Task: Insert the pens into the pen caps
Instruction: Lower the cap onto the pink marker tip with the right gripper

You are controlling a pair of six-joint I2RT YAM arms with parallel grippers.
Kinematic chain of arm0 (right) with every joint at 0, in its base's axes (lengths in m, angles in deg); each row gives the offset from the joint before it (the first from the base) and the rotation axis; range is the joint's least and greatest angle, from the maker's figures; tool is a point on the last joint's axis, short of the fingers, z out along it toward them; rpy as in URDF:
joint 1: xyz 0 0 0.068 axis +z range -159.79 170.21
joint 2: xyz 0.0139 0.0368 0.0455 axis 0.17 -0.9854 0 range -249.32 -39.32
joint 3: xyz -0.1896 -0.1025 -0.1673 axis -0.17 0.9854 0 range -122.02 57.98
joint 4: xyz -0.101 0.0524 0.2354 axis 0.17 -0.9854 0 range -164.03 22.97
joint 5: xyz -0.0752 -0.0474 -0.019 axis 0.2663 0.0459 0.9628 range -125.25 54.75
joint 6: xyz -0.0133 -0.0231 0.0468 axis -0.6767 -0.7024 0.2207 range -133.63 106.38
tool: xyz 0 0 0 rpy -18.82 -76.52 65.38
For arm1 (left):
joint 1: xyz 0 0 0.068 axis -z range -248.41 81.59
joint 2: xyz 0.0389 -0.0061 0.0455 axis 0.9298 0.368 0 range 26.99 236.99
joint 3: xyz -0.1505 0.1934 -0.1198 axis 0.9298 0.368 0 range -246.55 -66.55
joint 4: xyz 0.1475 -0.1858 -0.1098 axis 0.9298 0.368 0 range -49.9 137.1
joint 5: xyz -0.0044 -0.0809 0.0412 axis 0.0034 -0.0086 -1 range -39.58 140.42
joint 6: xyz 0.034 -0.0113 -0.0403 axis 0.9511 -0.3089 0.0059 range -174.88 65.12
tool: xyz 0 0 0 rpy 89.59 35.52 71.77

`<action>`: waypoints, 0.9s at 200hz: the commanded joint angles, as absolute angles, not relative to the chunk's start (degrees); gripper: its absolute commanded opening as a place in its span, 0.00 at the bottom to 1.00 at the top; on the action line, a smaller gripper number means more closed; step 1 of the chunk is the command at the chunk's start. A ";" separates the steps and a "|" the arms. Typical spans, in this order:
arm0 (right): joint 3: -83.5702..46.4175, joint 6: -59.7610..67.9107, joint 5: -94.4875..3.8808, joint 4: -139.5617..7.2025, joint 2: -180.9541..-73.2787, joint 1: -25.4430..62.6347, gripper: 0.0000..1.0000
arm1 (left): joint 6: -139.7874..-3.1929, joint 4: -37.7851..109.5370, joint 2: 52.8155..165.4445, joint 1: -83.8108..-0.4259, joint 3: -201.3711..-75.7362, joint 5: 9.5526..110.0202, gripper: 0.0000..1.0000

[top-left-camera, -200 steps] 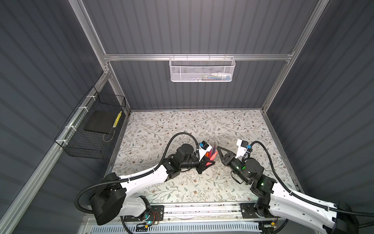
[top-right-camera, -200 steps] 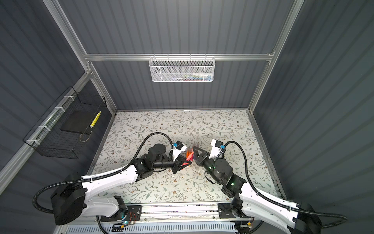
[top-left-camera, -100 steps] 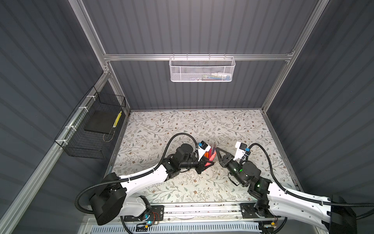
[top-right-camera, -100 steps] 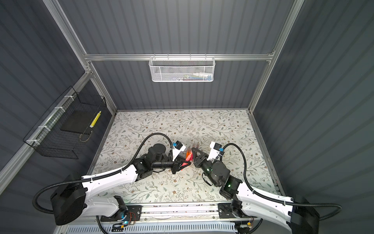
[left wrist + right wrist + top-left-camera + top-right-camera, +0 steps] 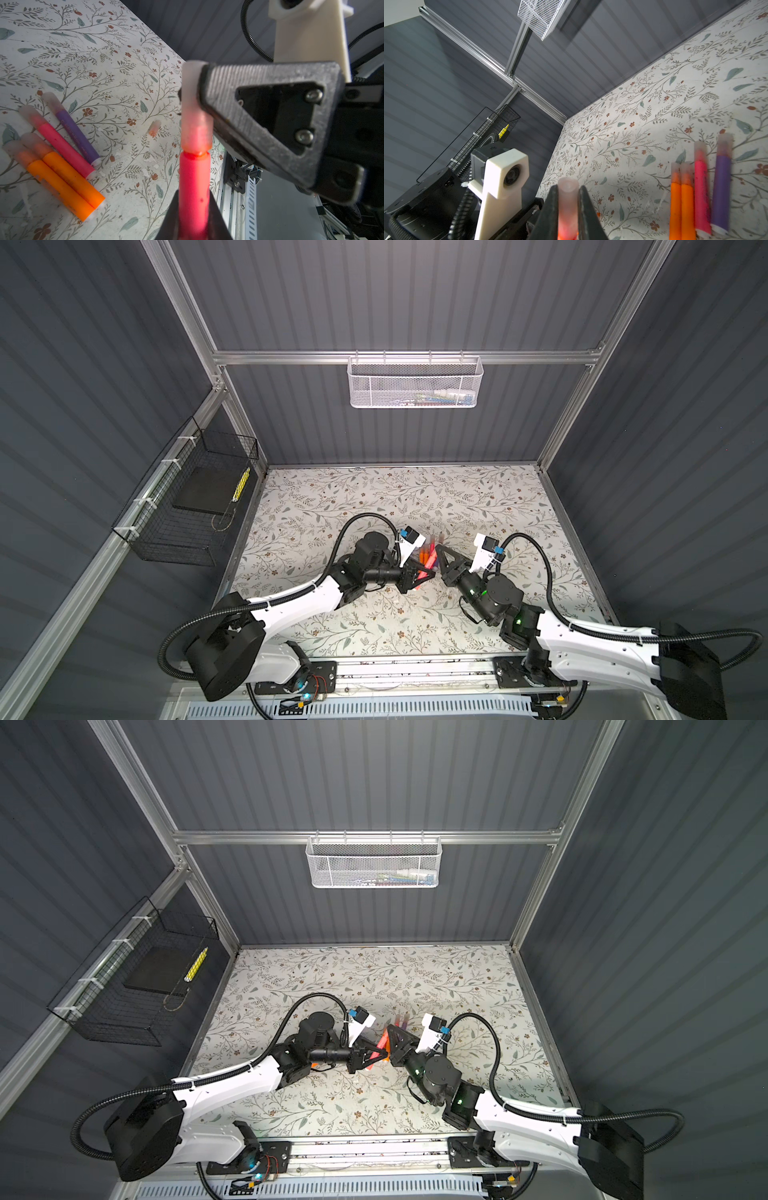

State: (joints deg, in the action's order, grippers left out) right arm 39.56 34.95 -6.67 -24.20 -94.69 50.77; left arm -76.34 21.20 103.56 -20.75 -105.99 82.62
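**Red pen and cap meet between two closed grips**

Your left gripper [image 5: 193, 209] has its jaws shut tight on the red pen [image 5: 194, 182]. They pinch the barrel, and the front of the pen sticks out past the fingertips. The pen is held clear of the table [image 5: 457, 497], over its middle, and points toward your right arm.

The cap [image 5: 196, 122] sits on the pen's far end. Its mouth meets the coloured barrel, and only a thin seam shows between them. You cannot tell from these views whether it is pressed fully home.

Your right gripper [image 5: 568, 207] is clamped on that cap with one finger on each side. The cap's closed end pokes out beyond the fingertips. In both top views the two grippers meet tip to tip, with pen and cap in one line between them.

Four capped pens lie side by side on the table just behind the grippers, toward the back wall. From left to right in the top views they are:
- an orange pen [image 5: 58, 191]
- a second orange pen [image 5: 72, 178], touching the first
- a pink pen [image 5: 66, 149]
- a purple pen [image 5: 76, 135]

A loose cap [image 5: 154, 128] lies alone on the table, apart from that row.
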 commanded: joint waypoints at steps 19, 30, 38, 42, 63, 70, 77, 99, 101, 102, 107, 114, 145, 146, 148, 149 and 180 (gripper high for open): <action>39.25 32.46 -8.60 -27.61 -94.09 52.35 0.10 | -77.16 16.63 101.09 -21.74 -105.63 81.00 0.00; 39.56 32.26 -8.19 -28.20 -93.02 52.35 0.13 | -77.12 16.49 101.04 -21.74 -105.58 80.97 0.00; 39.77 32.08 -7.99 -28.76 -92.08 52.35 0.14 | -77.04 16.48 100.95 -21.78 -105.58 80.99 0.00; 39.86 32.03 -7.76 -29.12 -91.66 52.35 0.15 | -76.89 16.45 100.86 -21.75 -105.53 80.84 0.00; 40.22 31.58 -7.33 -30.46 -89.68 52.35 0.21 | -76.58 16.49 100.68 -21.74 -105.26 80.65 0.00; 40.20 31.42 -7.39 -31.13 -88.99 52.35 0.22 | -76.44 16.50 100.66 -21.78 -105.24 80.52 0.00; 40.14 31.33 -7.54 -31.74 -88.36 52.35 0.24 | -76.40 16.53 100.56 -21.74 -105.23 80.32 0.00; 40.00 31.01 -8.54 -32.53 -86.92 52.35 0.35 | -76.07 16.71 100.72 -21.74 -105.18 80.03 0.00; 39.97 30.96 -8.75 -32.50 -86.81 52.35 0.36 | -76.11 16.67 100.77 -21.78 -105.19 79.99 0.00; 39.96 30.90 -8.75 -32.54 -86.79 52.33 0.36 | -76.09 16.65 100.79 -21.76 -105.21 80.01 0.00; 39.81 30.70 -9.15 -32.68 -86.58 52.35 0.39 | -76.07 16.76 100.86 -21.74 -105.23 80.01 0.00; 39.49 30.43 -9.48 -33.11 -86.30 52.33 0.42 | -75.98 16.74 100.97 -21.75 -105.33 80.05 0.00; 38.36 29.15 -10.30 -33.89 -84.47 52.35 0.46 | -75.13 17.23 101.02 -21.74 -105.31 79.46 0.00; 38.33 29.08 -10.29 -33.94 -84.44 52.35 0.46 | -75.07 17.24 101.05 -21.74 -105.27 79.44 0.00; 38.19 28.89 -10.25 -34.08 -84.30 52.35 0.47 | -75.03 17.24 101.07 -21.74 -105.24 79.42 0.00; 38.06 28.81 -10.22 -34.16 -84.26 52.35 0.47 | -75.02 17.20 101.08 -21.74 -105.23 79.47 0.00; 32.23 28.47 -5.93 -44.27 -83.57 51.80 0.54 | -72.19 19.38 100.40 -20.30 -105.78 77.65 0.00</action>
